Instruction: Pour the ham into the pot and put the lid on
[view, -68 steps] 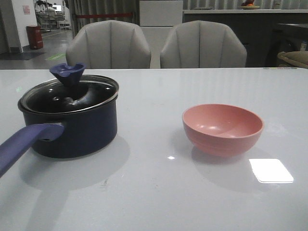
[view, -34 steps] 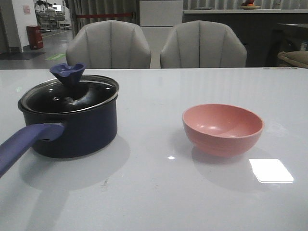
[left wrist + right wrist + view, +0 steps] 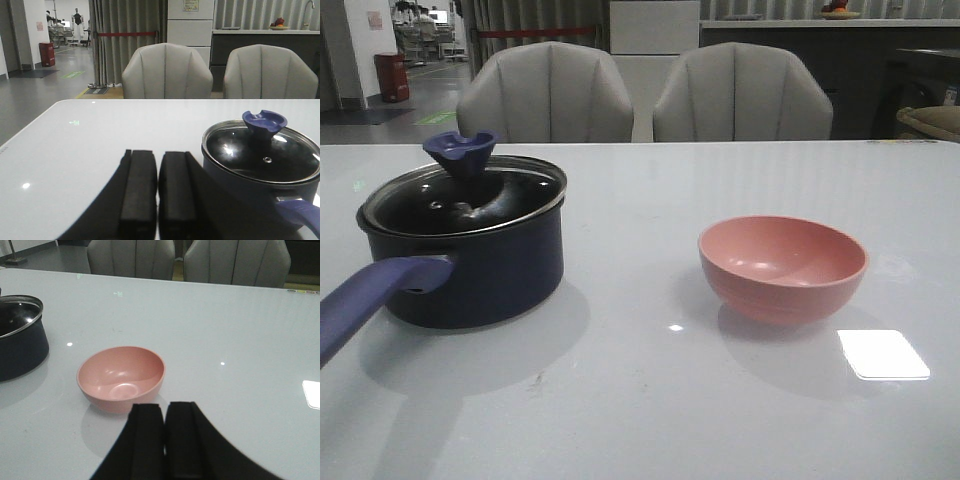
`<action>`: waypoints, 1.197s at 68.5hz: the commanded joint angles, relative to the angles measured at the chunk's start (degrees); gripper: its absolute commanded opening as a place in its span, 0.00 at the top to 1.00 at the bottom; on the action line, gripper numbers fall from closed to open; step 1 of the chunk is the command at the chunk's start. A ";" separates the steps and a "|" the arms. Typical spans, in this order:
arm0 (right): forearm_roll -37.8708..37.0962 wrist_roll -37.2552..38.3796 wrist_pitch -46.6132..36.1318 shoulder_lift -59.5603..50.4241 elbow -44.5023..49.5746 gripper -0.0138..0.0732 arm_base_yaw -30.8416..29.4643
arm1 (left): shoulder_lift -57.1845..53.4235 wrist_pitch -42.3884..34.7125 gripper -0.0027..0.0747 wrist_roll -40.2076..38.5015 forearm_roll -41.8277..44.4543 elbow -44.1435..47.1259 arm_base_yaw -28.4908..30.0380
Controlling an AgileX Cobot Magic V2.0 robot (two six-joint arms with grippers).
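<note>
Front view: The pot (image 3: 470, 265) stands on the white table (image 3: 640, 410), left of centre, with its purple-blue handle (image 3: 370, 300) pointing toward the near left edge. The lid (image 3: 462, 195) sits on the pot rim, knob (image 3: 460, 152) upward. The pink bowl (image 3: 783, 267) stands upright to the right, well apart from the pot; its interior shows no contents. Two grey chairs (image 3: 645, 92) stand behind the table. No arm appears in this view. The ham is not discernible through the dark glass.

Left wrist view: The left gripper (image 3: 157, 192) hovers above the table just beside the pot (image 3: 260, 185). Its black fingers (image 3: 137, 190) are pressed nearly together, holding nothing. The lid (image 3: 262, 156) covers the pot.

Right wrist view: The right gripper (image 3: 164, 440) is positioned near the pink bowl (image 3: 121, 377). Its fingers (image 3: 145, 440) are closed against each other, empty. The bowl interior is bare. The pot (image 3: 20, 337) is partly visible at the frame edge.
</note>
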 commanded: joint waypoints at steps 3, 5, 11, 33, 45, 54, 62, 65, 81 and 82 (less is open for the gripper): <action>-0.62 -0.23 -4.26 0.47 -1.53 0.68 0.06 | -1.16 -4.49 0.79 -0.74 -0.02 1.14 -0.01; -0.62 -0.23 -4.26 0.47 -1.53 0.68 0.06 | -1.16 -4.49 0.79 -0.74 -0.02 1.14 -0.01; -0.62 -0.23 -4.26 0.47 -1.53 0.68 0.06 | -1.16 -4.49 0.79 -0.74 -0.02 1.14 -0.01; -0.62 -0.23 -4.26 0.47 -1.53 0.68 0.06 | -1.16 -4.49 0.79 -0.74 -0.02 1.14 -0.01; -5.68 0.14 -6.61 0.16 -0.05 0.68 -1.38 | -1.16 -4.49 0.79 -0.74 -0.02 1.14 -0.01; -8.78 3.73 -12.58 0.16 3.09 0.68 -5.04 | -1.16 -4.49 0.79 -0.74 -0.02 1.14 -0.01; -9.35 6.93 -20.83 -0.01 7.52 0.68 -6.51 | -1.16 -4.49 0.79 -0.74 -0.02 1.14 -0.01; -9.52 7.66 -22.39 -0.55 8.59 0.68 -6.51 | -1.16 -4.49 0.79 -0.74 -0.02 1.14 -0.01; -9.59 8.53 -22.61 -6.99 11.76 0.68 -6.35 | -1.16 -4.49 0.79 -0.74 -0.02 1.14 -0.01; -9.59 8.58 -22.36 -7.26 11.76 0.68 -6.35 | -1.16 -4.49 0.79 -0.74 -0.02 1.14 -0.01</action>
